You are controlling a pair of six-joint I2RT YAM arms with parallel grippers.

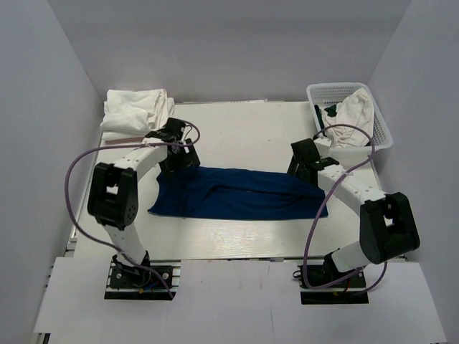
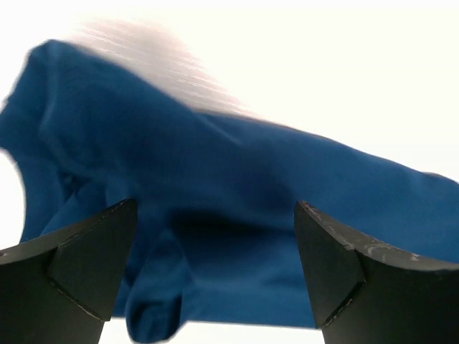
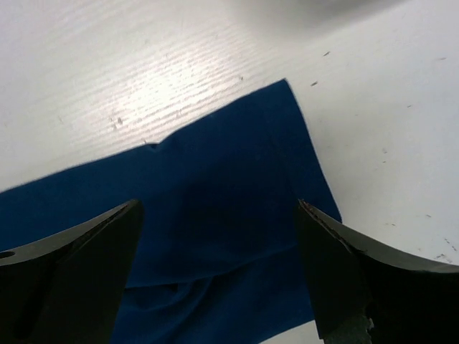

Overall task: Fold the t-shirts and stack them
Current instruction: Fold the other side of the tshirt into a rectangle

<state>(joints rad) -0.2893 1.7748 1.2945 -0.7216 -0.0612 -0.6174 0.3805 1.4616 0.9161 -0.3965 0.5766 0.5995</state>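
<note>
A dark navy blue t-shirt point(image 1: 240, 193) lies folded into a long strip across the middle of the table. My left gripper point(image 1: 178, 159) hovers open over its left end, where the left wrist view shows rumpled blue cloth point(image 2: 237, 186) below spread fingers point(image 2: 86, 265). My right gripper point(image 1: 305, 166) is open above the strip's right end; its wrist view shows the flat blue hem corner point(image 3: 237, 179) between wide black fingers point(image 3: 358, 272). Neither holds anything. A folded white t-shirt point(image 1: 136, 109) lies at the back left. Another white t-shirt point(image 1: 353, 115) sits in the basket.
A white plastic lattice basket point(image 1: 381, 125) stands at the back right corner of the table. White walls close in the left, back and right sides. Purple cables loop off both arms.
</note>
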